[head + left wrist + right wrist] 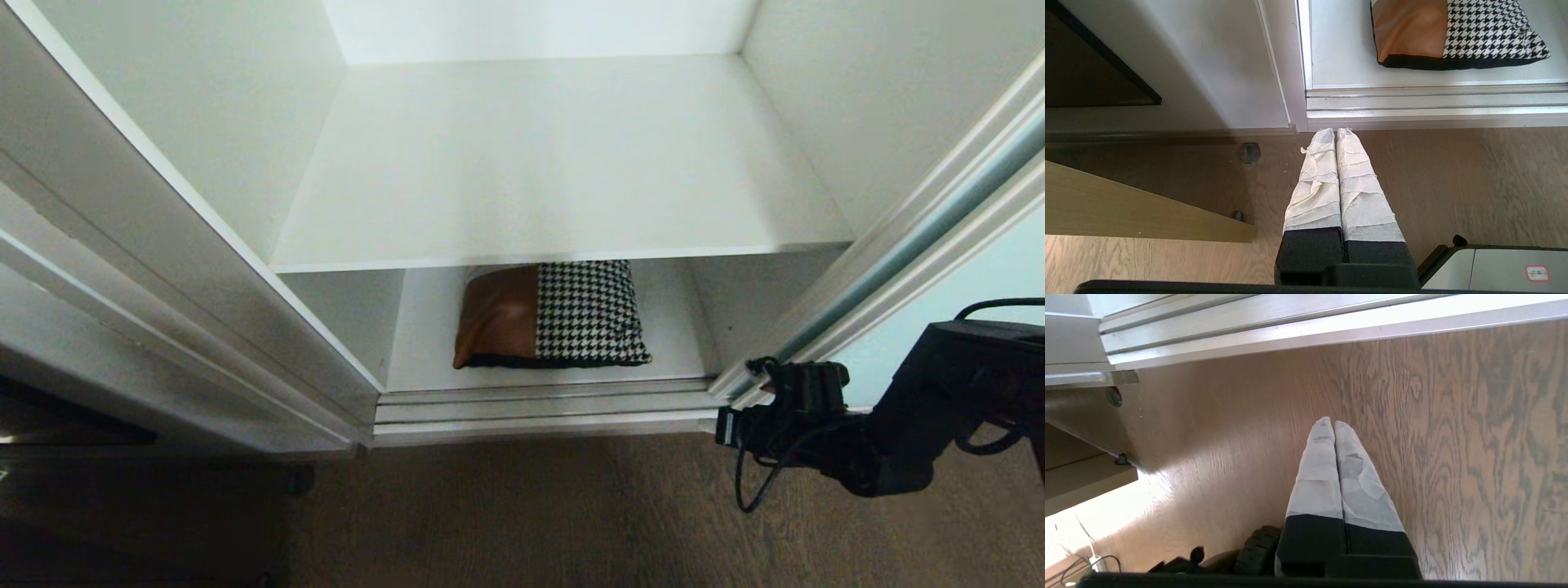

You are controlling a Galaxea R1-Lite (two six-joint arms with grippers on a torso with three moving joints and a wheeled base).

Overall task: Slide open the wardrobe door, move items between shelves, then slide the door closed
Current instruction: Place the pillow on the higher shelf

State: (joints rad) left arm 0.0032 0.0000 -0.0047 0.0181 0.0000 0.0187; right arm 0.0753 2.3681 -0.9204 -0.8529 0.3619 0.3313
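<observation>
Wood-grain brown floor (1453,457) under both arms. Ahead of the right gripper (1334,424), white wardrobe standing open, frosted pale aqua sliding wardrobe door (963,318) pushed aside just beside the right arm. Flat matte white upper shelf (563,163) bare; lower white shelf (1339,53) bearing the square houndstooth cushion with tan-orange patch (551,314), well beyond the left gripper (1336,131), past the silvery door track (1433,102). Taped fingers of both grippers pressed together, pinching nothing, hanging over the floor.

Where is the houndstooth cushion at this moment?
In the head view the cushion lies on the wardrobe's bottom board, under the white shelf, just behind the door track.
</observation>
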